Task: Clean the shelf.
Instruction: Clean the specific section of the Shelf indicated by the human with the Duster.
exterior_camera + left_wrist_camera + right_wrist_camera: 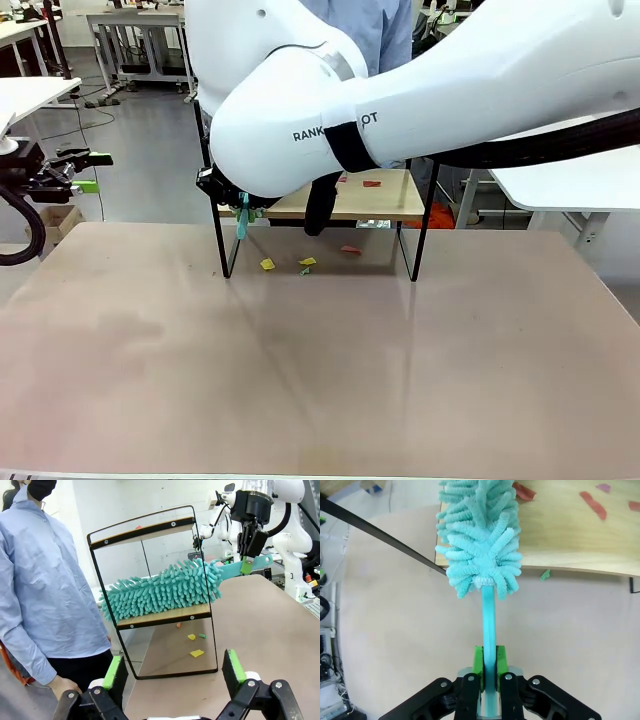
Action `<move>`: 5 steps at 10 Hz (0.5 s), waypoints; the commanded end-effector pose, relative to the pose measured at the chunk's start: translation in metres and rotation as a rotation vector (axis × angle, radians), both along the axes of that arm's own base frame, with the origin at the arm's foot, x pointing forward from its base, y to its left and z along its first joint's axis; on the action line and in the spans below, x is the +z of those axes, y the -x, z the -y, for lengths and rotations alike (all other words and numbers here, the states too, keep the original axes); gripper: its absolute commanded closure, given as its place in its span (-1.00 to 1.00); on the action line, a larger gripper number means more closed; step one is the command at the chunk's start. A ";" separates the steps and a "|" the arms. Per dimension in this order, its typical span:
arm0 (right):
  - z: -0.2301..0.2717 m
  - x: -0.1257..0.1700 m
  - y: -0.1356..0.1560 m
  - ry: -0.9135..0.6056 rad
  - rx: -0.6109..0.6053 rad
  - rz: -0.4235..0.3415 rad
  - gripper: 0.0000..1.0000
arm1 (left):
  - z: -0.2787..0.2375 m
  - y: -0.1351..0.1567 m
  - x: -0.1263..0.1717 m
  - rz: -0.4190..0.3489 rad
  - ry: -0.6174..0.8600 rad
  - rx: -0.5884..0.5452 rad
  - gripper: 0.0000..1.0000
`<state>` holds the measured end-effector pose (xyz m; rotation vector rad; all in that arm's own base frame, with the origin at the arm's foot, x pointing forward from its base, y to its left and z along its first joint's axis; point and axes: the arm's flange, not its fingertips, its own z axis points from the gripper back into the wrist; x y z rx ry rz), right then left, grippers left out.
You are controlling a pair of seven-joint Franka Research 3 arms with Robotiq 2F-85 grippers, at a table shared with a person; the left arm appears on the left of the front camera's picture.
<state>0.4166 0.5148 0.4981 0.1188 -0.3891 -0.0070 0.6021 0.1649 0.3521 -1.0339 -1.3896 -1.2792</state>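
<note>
Right wrist view: right end effector clamped on duster handle, head on shelf board to sweep scraps; left end effector open, empty.

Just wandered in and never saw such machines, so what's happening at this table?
The right gripper is shut on the handle of a teal fluffy duster, whose head lies on the lower board of the small shelf. Some red paper scraps sit on that board, and yellow and green scraps lie on the table beneath it. The left gripper hangs open off to the side, holding nothing. A person stands by the shelf.
</note>
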 end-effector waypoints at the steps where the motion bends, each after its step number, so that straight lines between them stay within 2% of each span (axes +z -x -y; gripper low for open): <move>1: 0.030 -0.001 -0.003 0.010 0.001 -0.046 0.74 | 0.001 0.002 0.002 0.013 -0.006 -0.005 -1.00; 5: 0.106 -0.003 -0.001 0.025 -0.083 -0.118 0.74 | 0.001 0.002 0.002 0.013 -0.006 -0.005 -1.00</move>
